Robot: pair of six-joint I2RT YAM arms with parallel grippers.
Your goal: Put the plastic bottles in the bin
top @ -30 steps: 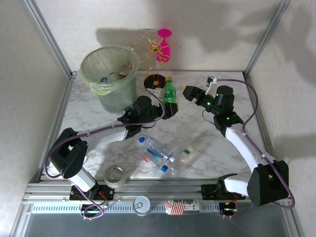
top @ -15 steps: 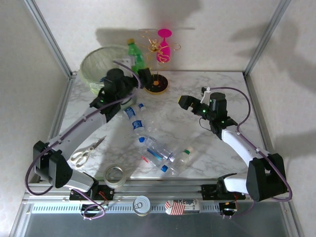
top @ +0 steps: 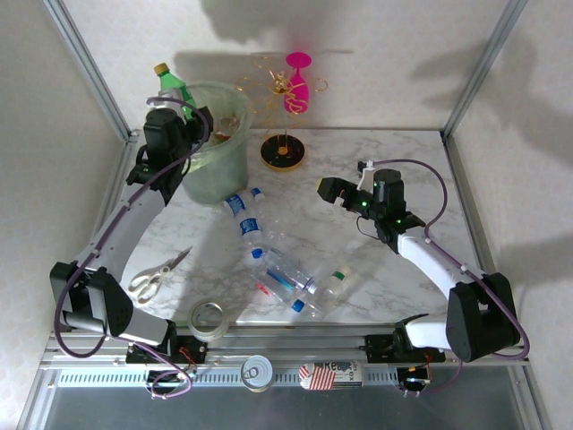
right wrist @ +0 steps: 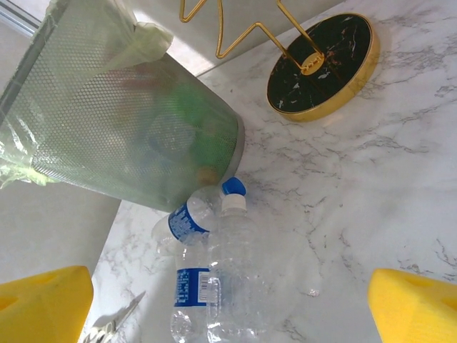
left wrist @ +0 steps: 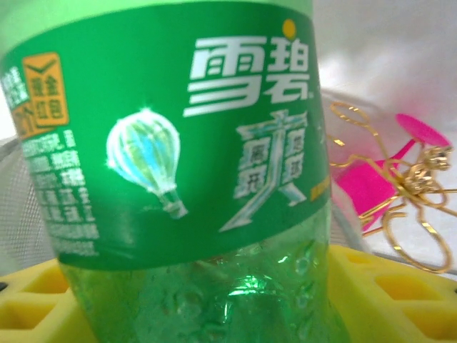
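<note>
While the green bottle (left wrist: 178, 143) is being gripped below its label by the part-closed left hand (top: 179, 125) at the rim of the bin (top: 215, 175), it's probably light, slick, crushable; the right hand (top: 329, 190) is being held wide open, empty.

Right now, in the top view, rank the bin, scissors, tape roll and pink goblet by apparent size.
1. bin, by far.
2. scissors.
3. tape roll and pink goblet look about alike; the goblet stands farther from the camera, so I won't rank them.
</note>
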